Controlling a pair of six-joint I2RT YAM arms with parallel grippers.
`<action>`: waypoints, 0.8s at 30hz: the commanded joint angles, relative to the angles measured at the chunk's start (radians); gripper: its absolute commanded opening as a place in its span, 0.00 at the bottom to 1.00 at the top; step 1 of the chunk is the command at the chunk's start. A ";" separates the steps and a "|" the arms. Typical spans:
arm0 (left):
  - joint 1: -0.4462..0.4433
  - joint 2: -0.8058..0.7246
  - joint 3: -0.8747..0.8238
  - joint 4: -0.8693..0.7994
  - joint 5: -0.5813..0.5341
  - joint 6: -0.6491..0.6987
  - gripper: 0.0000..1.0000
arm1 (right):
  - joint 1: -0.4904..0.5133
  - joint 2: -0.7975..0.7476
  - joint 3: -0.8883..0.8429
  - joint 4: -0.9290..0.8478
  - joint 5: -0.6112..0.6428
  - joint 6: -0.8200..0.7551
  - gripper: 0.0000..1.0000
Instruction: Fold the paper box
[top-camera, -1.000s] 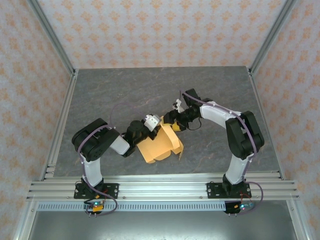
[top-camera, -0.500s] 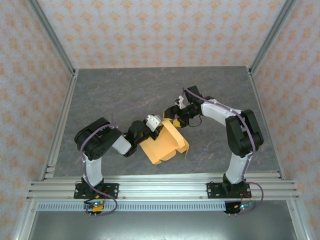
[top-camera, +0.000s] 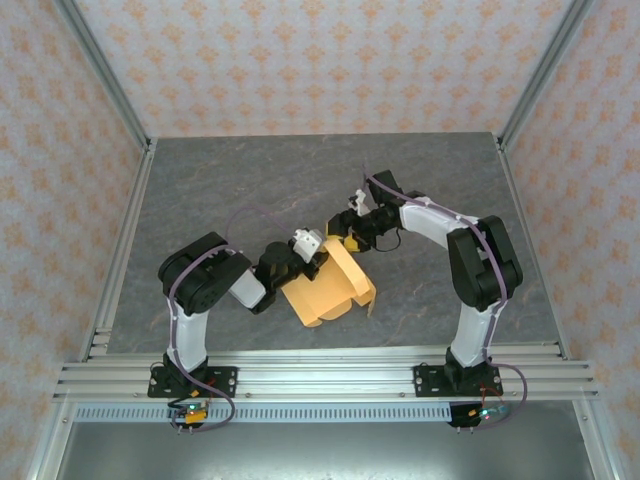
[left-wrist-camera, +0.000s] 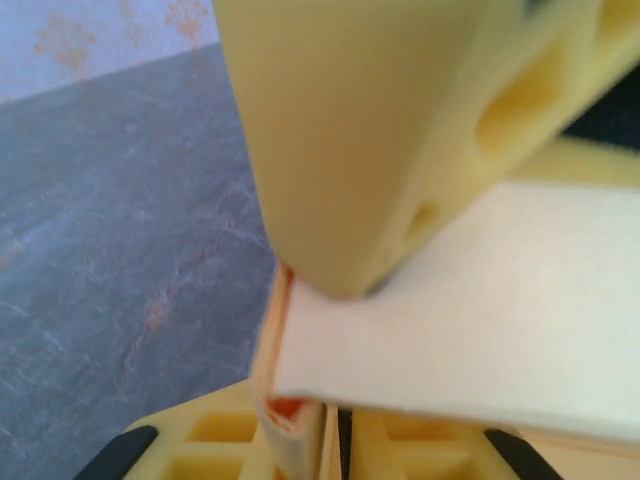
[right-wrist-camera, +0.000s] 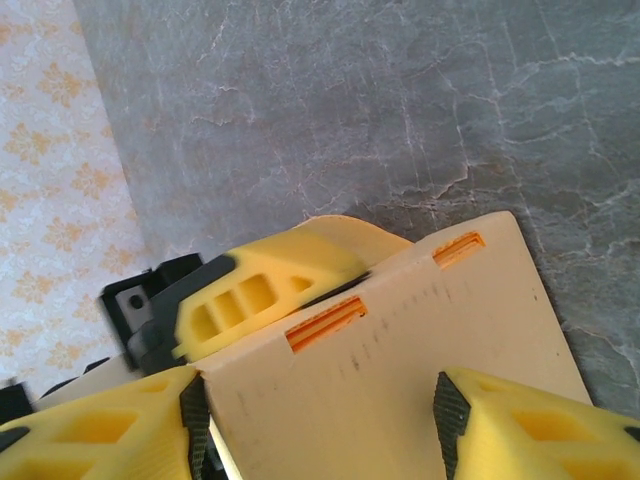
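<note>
A thin orange-yellow cardboard paper box (top-camera: 325, 290), partly folded, sits near the middle of the grey marbled stone-look tabletop (top-camera: 200, 190), a little towards the near edge and between the two arms. From above, one panel stands tilted up along its far side, while a small flap sticks out at its right edge.

The left end effector (top-camera: 308, 258) reaches in from the left and meets the box at its upper left edge. Seen from the left wrist, this end effector (left-wrist-camera: 320, 350) is pinching a pale cardboard panel (left-wrist-camera: 480, 330), with its two yellow fingers side by side at the edge.

The right end effector (top-camera: 345, 238) comes down at the far corner of the box, just beside the left one. In the right wrist view its yellow fingers (right-wrist-camera: 90, 425) are spread wide, with the tan panel (right-wrist-camera: 400, 340) lying between them; whether they touch it I cannot tell. Two narrow orange slots (right-wrist-camera: 325, 323) run along that panel's upper fold
</note>
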 joint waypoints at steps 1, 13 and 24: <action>-0.007 0.025 0.018 -0.035 0.006 -0.031 0.22 | 0.017 0.059 -0.036 -0.052 0.134 -0.037 0.59; -0.048 0.051 0.043 0.015 -0.157 -0.080 0.21 | 0.016 0.072 -0.078 -0.032 0.092 -0.031 0.58; -0.188 0.125 0.118 0.003 -0.534 0.009 0.03 | 0.019 0.051 -0.120 0.007 0.093 0.010 0.58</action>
